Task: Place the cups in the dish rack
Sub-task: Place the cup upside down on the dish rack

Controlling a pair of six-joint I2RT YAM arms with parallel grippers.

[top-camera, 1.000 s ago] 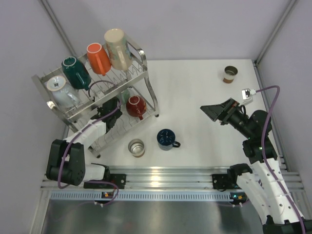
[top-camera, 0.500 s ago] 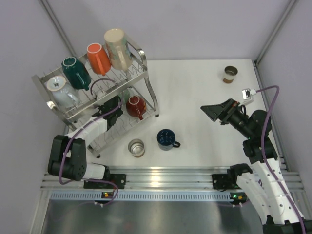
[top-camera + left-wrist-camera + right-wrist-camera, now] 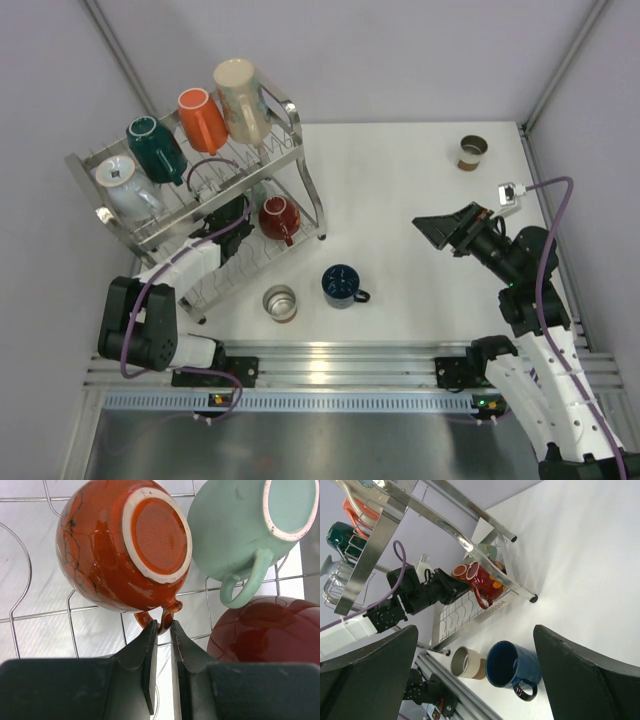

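The dish rack (image 3: 290, 150) stands at the back left. Its upper tier holds a pale blue cup (image 3: 122, 182), a dark teal cup (image 3: 155, 148), an orange cup (image 3: 202, 120) and a tall beige cup (image 3: 240, 98). My left gripper (image 3: 235, 212) reaches into the lower tier. In the left wrist view it (image 3: 162, 627) is shut on the handle of an orange-red cup (image 3: 115, 545), beside a mint mug (image 3: 235, 525) and a dark red mug (image 3: 270, 630). A navy mug (image 3: 341, 285) and two small brown-bottomed cups (image 3: 280, 303) (image 3: 472, 152) stand on the table. My right gripper (image 3: 432, 228) is open and empty above the table.
In the right wrist view the navy mug (image 3: 512, 666) and a small brown-bottomed cup (image 3: 466, 662) lie between my open right gripper (image 3: 475, 630) and the rack's lower tier (image 3: 485, 612). A white connector box (image 3: 508, 190) with a purple cable sits near the right wall.
My left forearm has shifted slightly toward the back while its gripper stays in the lower tier. The right arm and the cups on the table have not moved.
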